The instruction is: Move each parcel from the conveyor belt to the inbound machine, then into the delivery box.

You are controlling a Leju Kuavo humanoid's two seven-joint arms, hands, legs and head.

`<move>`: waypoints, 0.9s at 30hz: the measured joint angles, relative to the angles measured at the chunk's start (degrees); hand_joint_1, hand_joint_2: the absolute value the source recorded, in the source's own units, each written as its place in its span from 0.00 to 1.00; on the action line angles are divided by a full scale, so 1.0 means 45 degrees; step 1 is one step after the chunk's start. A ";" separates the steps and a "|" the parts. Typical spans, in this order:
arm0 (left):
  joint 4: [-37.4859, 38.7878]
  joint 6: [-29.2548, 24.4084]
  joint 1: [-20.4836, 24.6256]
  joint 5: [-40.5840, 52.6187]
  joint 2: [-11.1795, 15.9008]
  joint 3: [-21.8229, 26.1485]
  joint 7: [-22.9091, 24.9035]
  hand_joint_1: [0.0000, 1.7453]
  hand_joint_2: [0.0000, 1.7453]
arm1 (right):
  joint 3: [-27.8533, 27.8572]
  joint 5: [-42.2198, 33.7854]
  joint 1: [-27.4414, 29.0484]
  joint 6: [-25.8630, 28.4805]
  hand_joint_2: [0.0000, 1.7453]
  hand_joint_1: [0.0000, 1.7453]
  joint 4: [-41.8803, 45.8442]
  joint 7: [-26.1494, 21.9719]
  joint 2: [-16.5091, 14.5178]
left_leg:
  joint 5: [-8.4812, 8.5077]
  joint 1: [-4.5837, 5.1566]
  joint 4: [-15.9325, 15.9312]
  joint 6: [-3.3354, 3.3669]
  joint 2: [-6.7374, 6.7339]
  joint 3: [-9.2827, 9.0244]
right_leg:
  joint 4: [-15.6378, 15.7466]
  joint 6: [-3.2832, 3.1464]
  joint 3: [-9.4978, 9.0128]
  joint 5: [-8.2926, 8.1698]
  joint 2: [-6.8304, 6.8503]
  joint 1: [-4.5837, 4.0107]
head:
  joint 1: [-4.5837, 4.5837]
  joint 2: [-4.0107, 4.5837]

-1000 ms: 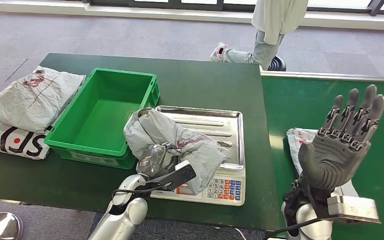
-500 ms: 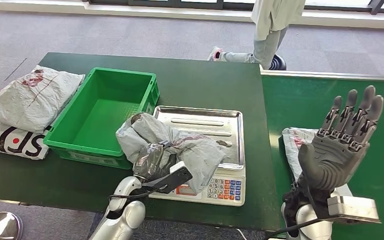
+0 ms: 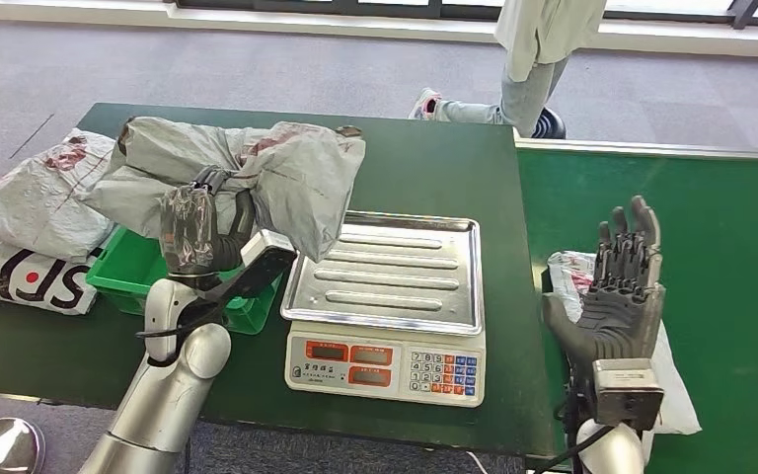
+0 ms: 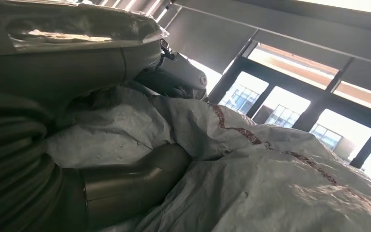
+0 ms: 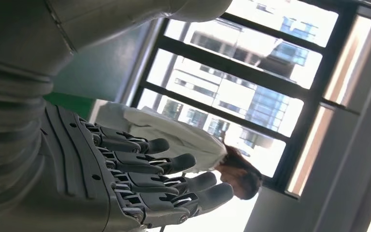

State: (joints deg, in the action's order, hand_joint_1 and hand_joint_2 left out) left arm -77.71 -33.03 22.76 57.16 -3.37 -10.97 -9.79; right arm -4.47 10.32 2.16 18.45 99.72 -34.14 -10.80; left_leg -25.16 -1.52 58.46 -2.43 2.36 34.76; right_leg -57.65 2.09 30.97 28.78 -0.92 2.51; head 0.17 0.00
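Note:
My left hand [image 3: 197, 232] grips a crumpled grey parcel [image 3: 247, 178] and holds it up over the green delivery box [image 3: 128, 272], most of which it hides. In the left wrist view the same grey parcel [image 4: 251, 174] bulges against my left hand [image 4: 101, 72]. The scale [image 3: 387, 296], the inbound machine, stands bare to the right of the box. My right hand [image 3: 615, 296] hangs open with fingers upward over the green conveyor belt [image 3: 730, 247], above another grey parcel [image 3: 577, 281] lying there. My right hand [image 5: 125, 169] has its fingers spread in the right wrist view.
Two more parcels lie at the table's left end: a grey one [image 3: 44, 193] on top of a white one with black lettering [image 3: 20, 276]. A person [image 3: 533, 59] stands beyond the table's far edge; the same person [image 5: 188, 145] shows past my fingers.
My left hand has lifted the grey parcel off the scale and carried it left and up over the green box. My right hand has dropped lower over the belt.

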 joint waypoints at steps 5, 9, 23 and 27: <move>0.0140 -0.0118 0.0345 0.0023 0.0281 0.0100 0.0019 1.00 1.00 | 0.0170 0.0189 0.0210 -0.0086 1.00 0.00 -0.0653 -0.0020 0.0046 | -0.0002 0.0003 0.0002 -0.0001 -0.0002 0.0005 | 0.0000 0.0000 0.0009 0.0000 -0.0005 0.0004 | 0.0000 0.0000; 0.0228 -0.0125 0.0431 0.0031 0.0376 0.0122 0.0023 1.00 1.00 | 0.0209 0.0218 0.0242 -0.0097 1.00 0.00 -0.0846 -0.0010 0.0073 | -0.0003 0.0003 0.0001 -0.0001 -0.0008 0.0006 | 0.0000 0.0000 0.0017 0.0000 -0.0006 0.0003 | 0.0000 0.0000; 0.0635 -0.0524 0.0854 0.0780 0.0530 0.0206 0.0775 1.00 1.00 | 0.0268 0.0052 0.0347 -0.0135 1.00 0.00 -0.1099 0.0209 0.0089 | -0.0002 0.0002 0.0002 -0.0001 -0.0007 0.0007 | 0.0000 0.0000 0.0017 0.0000 -0.0005 0.0002 | 0.0000 0.0000; 0.1865 -0.0468 0.1834 0.1406 0.0804 0.0460 0.1616 0.31 1.00 | 0.0276 -0.0065 0.0375 -0.0198 1.00 0.00 -0.1372 0.0148 0.0089 | 0.0004 -0.0001 0.0000 -0.0008 -0.0010 0.0004 | -0.0003 -0.0002 0.0017 -0.0003 -0.0005 -0.0003 | 0.0000 0.0000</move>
State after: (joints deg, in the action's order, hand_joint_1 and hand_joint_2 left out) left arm -69.32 -35.14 31.01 63.48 0.25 -8.90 -2.52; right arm -3.23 10.03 3.85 17.56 93.54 -33.47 -10.40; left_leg -25.14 -1.52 58.46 -2.46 2.31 34.78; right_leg -57.66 2.08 31.04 28.77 -0.94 2.50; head 0.17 0.00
